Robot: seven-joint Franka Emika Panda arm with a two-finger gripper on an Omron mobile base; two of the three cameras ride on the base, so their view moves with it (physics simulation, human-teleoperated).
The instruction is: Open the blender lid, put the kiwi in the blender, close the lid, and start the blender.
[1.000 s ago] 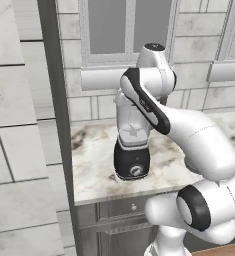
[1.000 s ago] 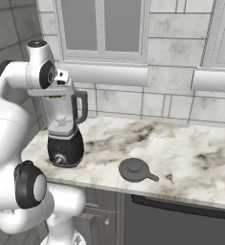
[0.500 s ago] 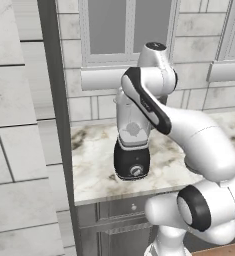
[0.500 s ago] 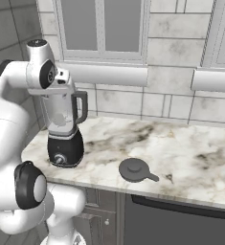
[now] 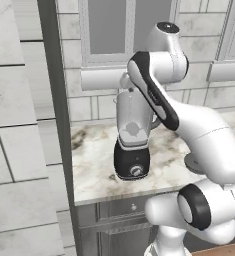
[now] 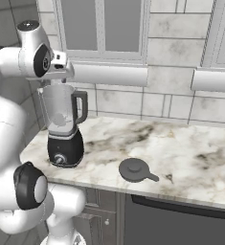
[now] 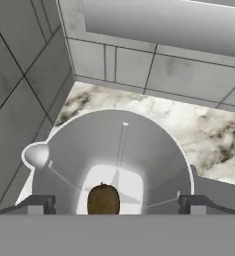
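Now kiwi (image 7: 103, 199) inside blender (image 7: 114, 160); fingers (image 7: 36, 204) spread; lid (image 6: 134, 169) on counter (image 6: 190, 158)

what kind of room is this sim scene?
A rendered home kitchen, most likely: a marble-look counter with cabinet fronts below, a blender standing on it, and windows set in a tiled wall behind.

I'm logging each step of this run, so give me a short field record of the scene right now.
blender: on counter, jar mouth uncovered
blender lid: flat on counter, right of blender, apart from it
kiwi: inside the jar, seen from above
gripper: above the jar mouth, jaws wide, holding nothing
done: lid off, kiwi in
left: close lid, start
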